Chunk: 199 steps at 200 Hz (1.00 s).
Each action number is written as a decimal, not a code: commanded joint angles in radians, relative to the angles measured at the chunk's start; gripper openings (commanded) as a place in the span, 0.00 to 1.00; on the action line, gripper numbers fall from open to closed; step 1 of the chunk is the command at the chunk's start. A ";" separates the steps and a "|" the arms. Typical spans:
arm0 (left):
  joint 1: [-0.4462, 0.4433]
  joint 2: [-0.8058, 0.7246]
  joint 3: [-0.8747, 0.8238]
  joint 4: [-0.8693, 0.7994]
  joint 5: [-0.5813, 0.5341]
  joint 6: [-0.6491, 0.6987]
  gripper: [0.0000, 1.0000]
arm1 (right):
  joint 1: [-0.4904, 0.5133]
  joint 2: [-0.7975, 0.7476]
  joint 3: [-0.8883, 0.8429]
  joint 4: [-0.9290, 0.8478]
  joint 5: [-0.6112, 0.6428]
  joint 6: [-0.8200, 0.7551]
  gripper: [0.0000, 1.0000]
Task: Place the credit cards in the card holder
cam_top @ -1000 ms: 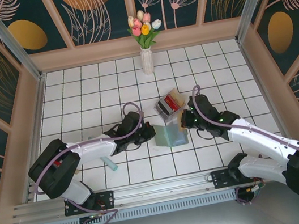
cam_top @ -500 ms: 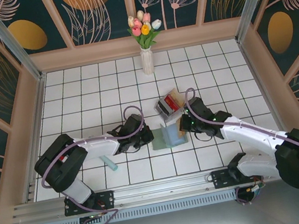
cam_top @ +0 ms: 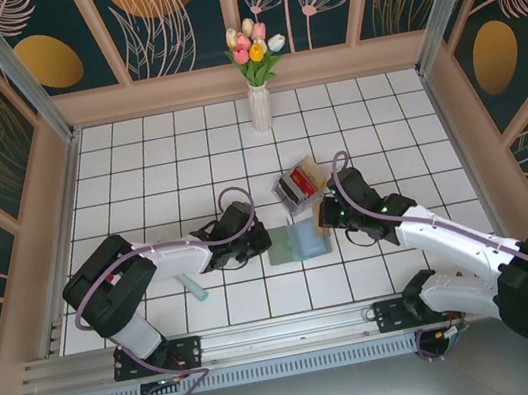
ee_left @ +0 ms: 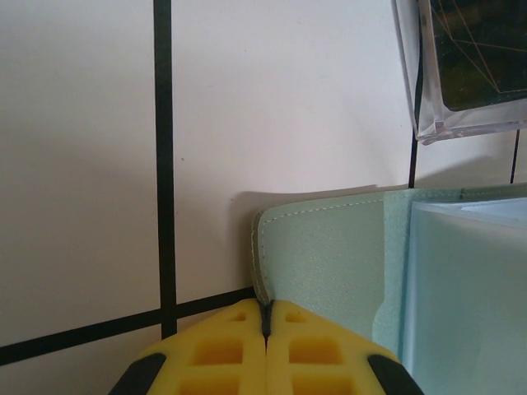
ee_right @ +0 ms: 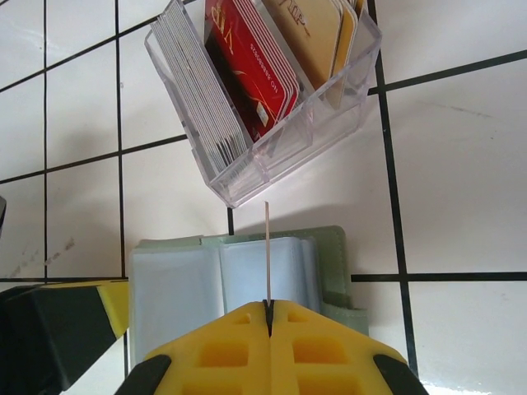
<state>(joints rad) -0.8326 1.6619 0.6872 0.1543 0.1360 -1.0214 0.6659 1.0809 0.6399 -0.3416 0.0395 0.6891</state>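
- Lying open on the white tiled surface (cam_top: 139, 178), the grey-green card holder (cam_top: 300, 242) sits between the two arms with its paler blue-grey inside facing up.
- At the holder's left edge, the left claw (ee_left: 266, 309) has its yellow pads pressed together, pinching the rim of the cover.
- At the holder's opposite side, the right claw (ee_right: 268, 306) is closed on a thin card (ee_right: 267, 247). The card is seen edge-on as a pale line above the inner pockets, and its colour cannot be told.
- Just beyond the holder, a clear box (ee_right: 276, 156) lies at an angle with credit cards standing in it: a pale grey stack (ee_right: 193, 90), a red card (ee_right: 247, 58) and tan cards (ee_right: 317, 33).
- Beside the left arm lies a teal stick (cam_top: 194, 288), well apart from the holder.
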 commanded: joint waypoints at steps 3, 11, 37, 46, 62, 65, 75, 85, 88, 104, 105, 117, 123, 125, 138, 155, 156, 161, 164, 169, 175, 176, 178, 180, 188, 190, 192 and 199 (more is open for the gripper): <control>-0.005 0.017 -0.008 -0.029 -0.019 0.024 0.00 | 0.001 -0.004 0.009 -0.037 0.052 -0.024 0.00; -0.006 0.018 -0.009 -0.029 -0.019 0.024 0.00 | 0.001 -0.004 0.010 -0.042 0.060 -0.030 0.00; -0.006 0.019 -0.011 -0.029 -0.019 0.024 0.00 | 0.001 0.002 0.004 -0.035 0.053 -0.040 0.00; -0.005 0.019 -0.011 -0.029 -0.019 0.024 0.00 | 0.002 0.008 0.000 -0.032 0.053 -0.040 0.00; -0.006 0.018 -0.011 -0.027 -0.019 0.023 0.00 | 0.003 0.018 -0.012 -0.021 0.046 -0.042 0.00; -0.005 0.018 -0.011 -0.027 -0.019 0.023 0.00 | 0.003 0.020 -0.015 -0.018 0.045 -0.042 0.00; -0.006 0.017 -0.011 -0.027 -0.019 0.023 0.00 | 0.004 0.028 -0.021 -0.009 0.041 -0.042 0.00; -0.006 0.016 -0.010 -0.028 -0.019 0.023 0.00 | 0.007 0.037 -0.025 -0.007 0.046 -0.042 0.00; -0.006 0.016 -0.010 -0.029 -0.019 0.023 0.00 | 0.009 0.040 -0.025 -0.006 0.048 -0.042 0.00; -0.005 0.015 -0.011 -0.029 -0.019 0.023 0.00 | 0.011 0.048 -0.032 -0.001 0.056 -0.043 0.00; -0.006 0.016 -0.011 -0.029 -0.018 0.023 0.00 | 0.011 0.049 -0.032 -0.001 0.056 -0.043 0.00; -0.005 0.014 -0.012 -0.029 -0.019 0.023 0.00 | 0.013 0.050 -0.041 0.008 0.057 -0.045 0.00; -0.005 0.014 -0.011 -0.029 -0.019 0.022 0.00 | 0.013 0.054 -0.044 0.010 0.061 -0.045 0.00; -0.005 0.014 -0.012 -0.029 -0.019 0.022 0.00 | 0.014 0.054 -0.045 0.010 0.063 -0.046 0.00; -0.006 0.016 -0.011 -0.029 -0.018 0.024 0.00 | 0.013 0.062 -0.052 0.020 0.055 -0.045 0.00; -0.006 0.018 -0.009 -0.026 -0.016 0.023 0.00 | 0.017 0.071 -0.066 0.055 0.025 -0.040 0.00; -0.006 0.018 -0.009 -0.026 -0.016 0.023 0.00 | 0.017 0.071 -0.066 0.057 0.021 -0.040 0.00; -0.006 0.019 -0.008 -0.025 -0.016 0.023 0.00 | 0.018 0.073 -0.070 0.069 0.008 -0.038 0.00; -0.005 0.019 -0.009 -0.024 -0.016 0.022 0.00 | 0.017 0.074 -0.073 0.077 0.000 -0.036 0.00; -0.006 0.020 -0.008 -0.025 -0.015 0.023 0.00 | 0.018 0.076 -0.076 0.089 -0.008 -0.033 0.00; -0.006 0.021 -0.007 -0.024 -0.015 0.023 0.00 | 0.018 0.078 -0.083 0.104 -0.017 -0.028 0.00; -0.006 0.022 -0.007 -0.024 -0.015 0.023 0.00 | 0.017 0.079 -0.085 0.107 -0.018 -0.027 0.00; -0.006 0.022 -0.007 -0.024 -0.015 0.023 0.00 | 0.017 0.079 -0.086 0.111 -0.019 -0.026 0.00; -0.006 0.022 -0.006 -0.024 -0.014 0.022 0.00 | 0.018 0.079 -0.088 0.115 -0.019 -0.024 0.00; -0.005 0.022 -0.006 -0.022 -0.012 0.022 0.00 | 0.019 0.081 -0.090 0.130 -0.020 -0.020 0.00; -0.005 0.022 -0.006 -0.022 -0.011 0.023 0.00 | 0.020 0.081 -0.091 0.134 -0.032 -0.020 0.00; -0.005 0.022 -0.005 -0.022 -0.012 0.023 0.00 | 0.020 0.082 -0.091 0.137 -0.044 -0.020 0.00; -0.005 0.021 -0.006 -0.022 -0.012 0.023 0.00 | 0.022 0.081 -0.092 0.150 -0.054 -0.018 0.00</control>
<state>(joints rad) -0.8326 1.6619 0.6872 0.1543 0.1333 -1.0214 0.6746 1.1534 0.5678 -0.2653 0.0448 0.6613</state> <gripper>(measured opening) 0.067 0.053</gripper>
